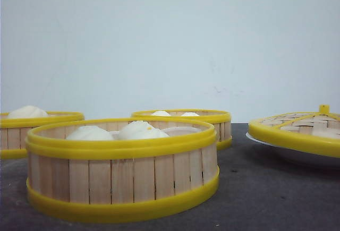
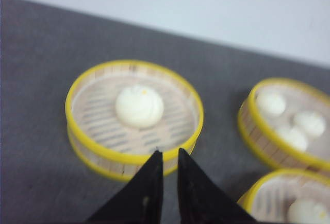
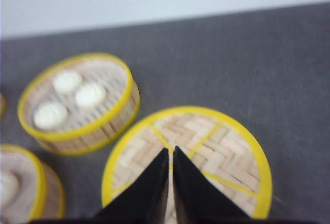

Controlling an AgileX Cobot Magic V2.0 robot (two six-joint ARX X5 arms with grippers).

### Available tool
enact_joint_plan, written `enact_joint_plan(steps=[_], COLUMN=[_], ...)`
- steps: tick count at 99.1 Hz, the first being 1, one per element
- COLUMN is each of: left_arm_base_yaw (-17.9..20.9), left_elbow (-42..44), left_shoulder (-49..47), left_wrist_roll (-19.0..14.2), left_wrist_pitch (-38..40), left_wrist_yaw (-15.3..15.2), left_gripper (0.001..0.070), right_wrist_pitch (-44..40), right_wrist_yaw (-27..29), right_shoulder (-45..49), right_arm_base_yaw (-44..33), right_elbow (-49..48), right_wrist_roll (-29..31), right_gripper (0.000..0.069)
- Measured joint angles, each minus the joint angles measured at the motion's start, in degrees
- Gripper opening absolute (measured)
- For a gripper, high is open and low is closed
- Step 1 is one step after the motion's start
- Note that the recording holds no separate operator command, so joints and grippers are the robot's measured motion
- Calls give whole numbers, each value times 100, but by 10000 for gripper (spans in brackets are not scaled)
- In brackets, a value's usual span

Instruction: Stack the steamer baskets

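Currently three steamer baskets [image 1: 122, 170] sit apart on the table [image 1: 265, 194]. Left pincer [image 2: 170, 157] hovers nearly closed, empty; right pincer [image 3: 170, 154] likewise over the lid [image 3: 227, 152].

Baskets crowding the left, lid on the right

Open table [image 1: 265, 188] is lying between the near steamer basket [image 1: 122, 170] and the lid [image 1: 297, 127] (resting on a plate [image 1: 289, 155]).

no legible txt anywhere

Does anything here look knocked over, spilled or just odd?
Nothing is spilled or tipped. One oddity: the woven lid sits on a white plate rather than on a basket. The three steamer baskets stand upright, unstacked, buns inside.
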Motion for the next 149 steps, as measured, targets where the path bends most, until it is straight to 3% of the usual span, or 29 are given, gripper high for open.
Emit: enact_joint_plan(steps=[20,54,59,62,75,80,86,115,149], left_arm_base_yaw=[0,0,0,0,0,0,0,0,0], left_elbow=[284,284,284,286,293,293,293,293,293], left_shoulder=[992,1506,1499,1495,1495,1495,1495,1495,1495], left_wrist_roll=[463,605,612,614,632,634,634,634,634], left_wrist_pitch=[-195,-214,-214,-214,-212,-212,-212,-205,-186], left_wrist_yaw=[98,105,105,105,105,105,105,105,105], left_gripper=[25,44,93,157,441,494,523,538,538], right_wrist_pitch=[-372,-468,-463,-463,-463,-463,-463,144,431], right_wrist_yaw=[11,127,138,142,155,155,155,-136,-177], right_shoulder=[1038,1729,1727,1727,1727,1727,1727,1945,4188], right_arm_base_yaw=[0,0,0,0,0,0,0,245,887], right_elbow=[470,470,470,470,470,470,470,527,2057], right_wrist_roll=[-389,-540,-564,-581,-623,-625,-627,-496,-376], right_gripper=[10,21,78,137,459,534,575,599,598])
